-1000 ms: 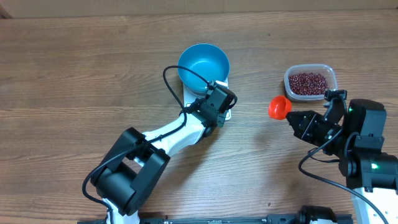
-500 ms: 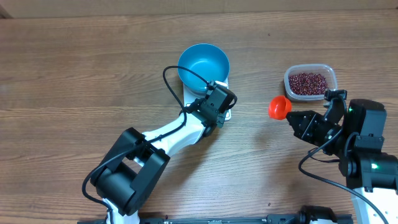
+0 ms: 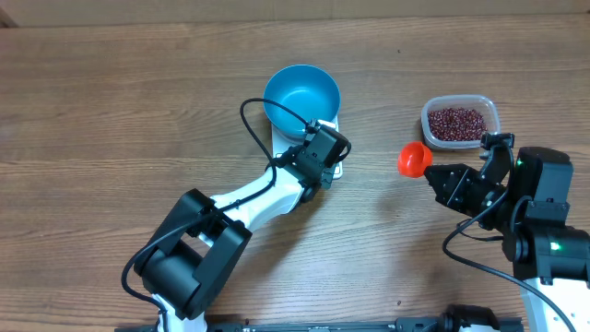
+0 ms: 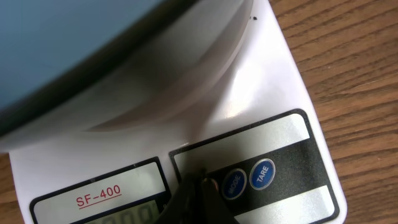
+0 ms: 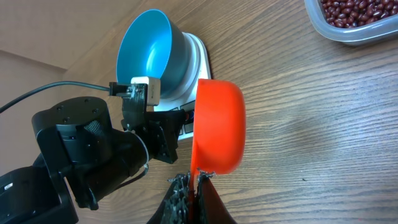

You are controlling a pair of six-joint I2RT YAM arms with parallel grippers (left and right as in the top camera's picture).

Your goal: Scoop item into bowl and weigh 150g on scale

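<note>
The light blue bowl (image 3: 301,99) stands empty on the white scale (image 3: 335,121). My left gripper (image 4: 202,182) is shut with nothing in it; its tip rests on the scale's panel (image 4: 273,149), just left of the MODE button. Above it in the left wrist view is the bowl's blurred underside (image 4: 93,43). My right gripper (image 5: 194,180) is shut on the thin handle of an orange scoop (image 5: 217,127), which hangs empty over bare wood, right of the scale (image 5: 198,53). The dark red beans (image 3: 456,122) fill a clear tub at the right.
The clear plastic tub (image 3: 492,118) sits behind my right gripper (image 3: 442,180), a short way past the scoop (image 3: 414,159). My left arm (image 3: 249,198) lies diagonally from the table's front edge to the scale. Wooden tabletop all round.
</note>
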